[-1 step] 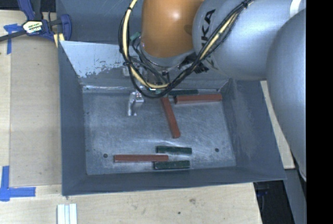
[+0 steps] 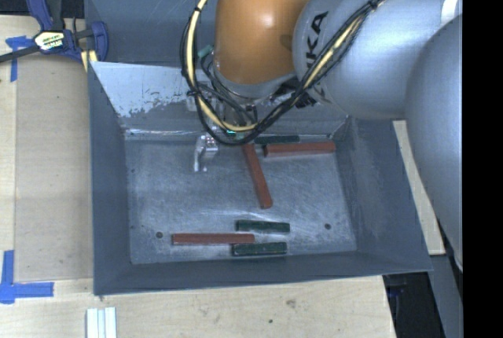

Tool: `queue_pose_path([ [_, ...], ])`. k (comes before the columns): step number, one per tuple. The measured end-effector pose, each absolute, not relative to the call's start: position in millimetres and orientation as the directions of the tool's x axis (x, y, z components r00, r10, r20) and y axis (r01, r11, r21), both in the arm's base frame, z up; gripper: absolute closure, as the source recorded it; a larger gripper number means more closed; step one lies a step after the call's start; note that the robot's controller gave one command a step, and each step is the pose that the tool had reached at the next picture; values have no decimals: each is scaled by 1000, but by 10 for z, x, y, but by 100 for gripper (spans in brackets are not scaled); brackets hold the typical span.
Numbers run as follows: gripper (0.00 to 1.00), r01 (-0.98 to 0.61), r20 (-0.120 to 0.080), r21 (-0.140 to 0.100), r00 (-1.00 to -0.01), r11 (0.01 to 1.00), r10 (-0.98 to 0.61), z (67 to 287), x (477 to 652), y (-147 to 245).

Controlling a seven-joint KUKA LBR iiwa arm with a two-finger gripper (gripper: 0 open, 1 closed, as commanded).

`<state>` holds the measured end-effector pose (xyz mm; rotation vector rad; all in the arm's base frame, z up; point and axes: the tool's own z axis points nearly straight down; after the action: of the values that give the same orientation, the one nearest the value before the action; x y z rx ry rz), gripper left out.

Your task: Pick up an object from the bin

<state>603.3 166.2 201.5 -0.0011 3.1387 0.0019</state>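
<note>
front: two dark green bars (image 2: 259,249) + brown stick (image 2: 212,238), flat | middle: gripper (image 2: 206,154) over bare bin floor (image 2: 169,195), just left of slanted brown stick (image 2: 258,179), open/closed can't tell | risk imo: drops here, grabs nothing

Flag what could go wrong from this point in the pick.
1. The gripper hangs over bare bin floor, to the left of the slanted brown stick. Going straight down here would likely catch nothing.
2. It is near the bin's back wall, so a move further back might scrape it.
3. The sticks lie flat, and the brown stick at the back lies right beside a dark green one. A grasp there may slip or take both.
</note>
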Motion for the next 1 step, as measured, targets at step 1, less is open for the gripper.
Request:
queue_pose_path([
  [1,0,-37,-9,1,-999,999,-37,1530,5712,1914],
])
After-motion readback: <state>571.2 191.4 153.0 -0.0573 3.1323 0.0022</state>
